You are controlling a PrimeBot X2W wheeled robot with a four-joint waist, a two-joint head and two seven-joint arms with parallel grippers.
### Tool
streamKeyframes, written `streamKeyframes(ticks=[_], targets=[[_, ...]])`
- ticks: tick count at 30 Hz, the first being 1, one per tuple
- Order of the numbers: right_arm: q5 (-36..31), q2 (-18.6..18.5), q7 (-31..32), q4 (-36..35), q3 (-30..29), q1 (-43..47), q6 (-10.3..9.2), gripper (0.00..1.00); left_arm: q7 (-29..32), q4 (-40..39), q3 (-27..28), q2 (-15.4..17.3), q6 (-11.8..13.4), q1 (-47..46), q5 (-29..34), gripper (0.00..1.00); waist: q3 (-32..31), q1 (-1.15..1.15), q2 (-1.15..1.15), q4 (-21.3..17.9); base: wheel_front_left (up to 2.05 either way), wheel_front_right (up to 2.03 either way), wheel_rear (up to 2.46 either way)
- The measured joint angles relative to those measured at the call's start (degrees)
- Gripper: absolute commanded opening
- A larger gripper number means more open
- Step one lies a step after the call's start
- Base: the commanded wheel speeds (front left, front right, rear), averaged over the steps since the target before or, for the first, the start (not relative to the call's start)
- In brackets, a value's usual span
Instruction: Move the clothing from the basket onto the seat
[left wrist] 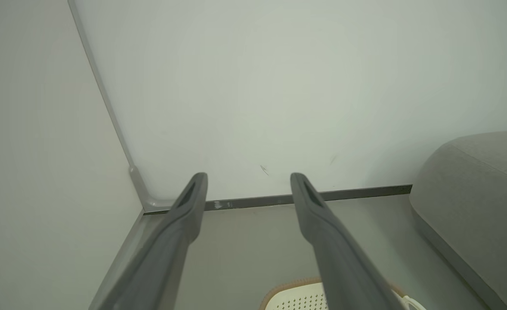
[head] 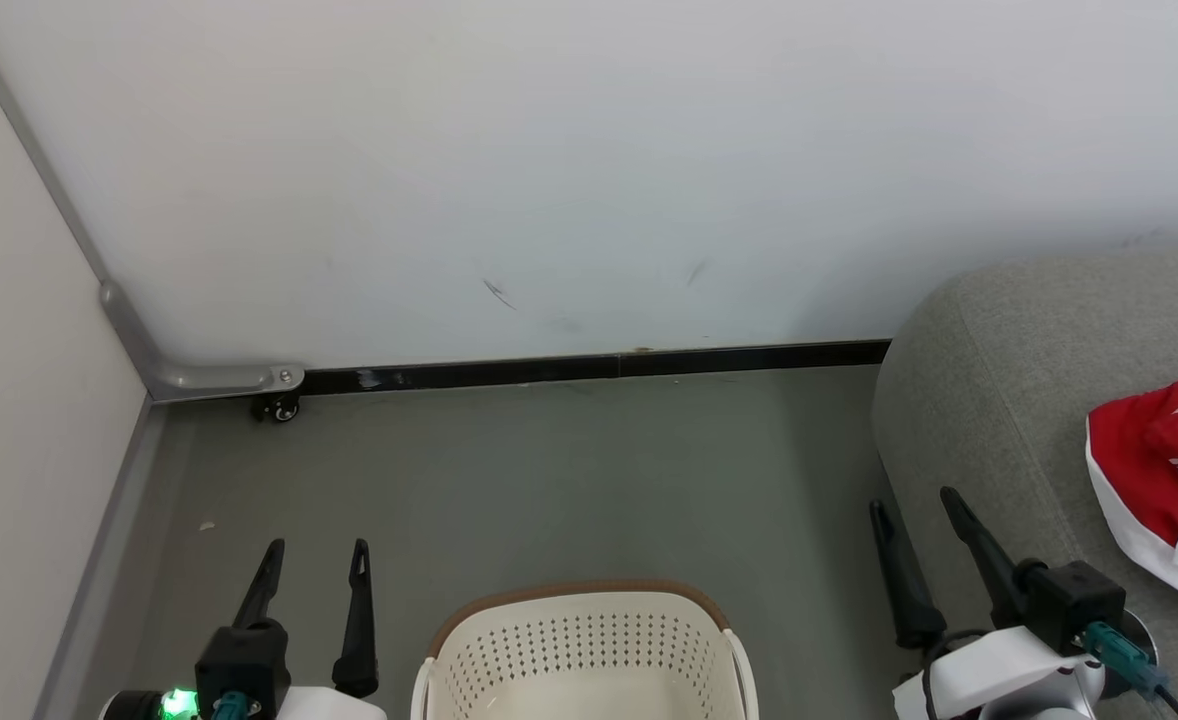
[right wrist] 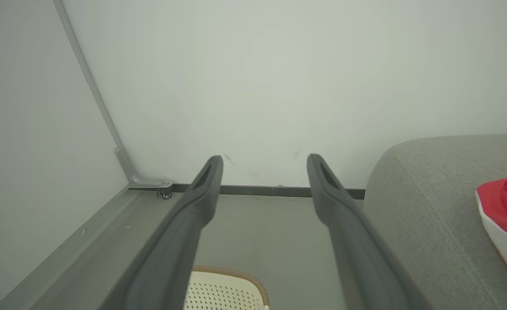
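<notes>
Grey floor point(head: 549, 470) seen mid-frame, bounded by white wall point(head: 549, 150) and black skirting point(head: 599, 365). Basket point(head: 579, 640) set on floor, bottom centre. Clothing point(head: 1149, 460) laid on seat point(head: 989, 400), right edge. Left gripper point(head: 317, 548) lower left, right gripper point(head: 914, 500) lower right: fingers spread apart, empty.

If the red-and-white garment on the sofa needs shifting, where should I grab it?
Probably the bunched red fold at the top of the garment, coming down from above with the open right gripper. That fold stands up off the sofa, while the white hem looks flat against the cushion.
</notes>
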Motion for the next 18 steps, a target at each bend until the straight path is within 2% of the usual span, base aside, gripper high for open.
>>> streamKeyframes(ticks=[18], targets=[[-0.8, 0.3, 2.5, -5.1, -0.2, 2.5, 0.0, 1.0, 0.0, 1.3, 0.5, 0.5, 0.0, -1.2, 0.4, 1.0, 0.9, 0.0, 0.0, 0.5, 0.0, 0.0, 0.0]])
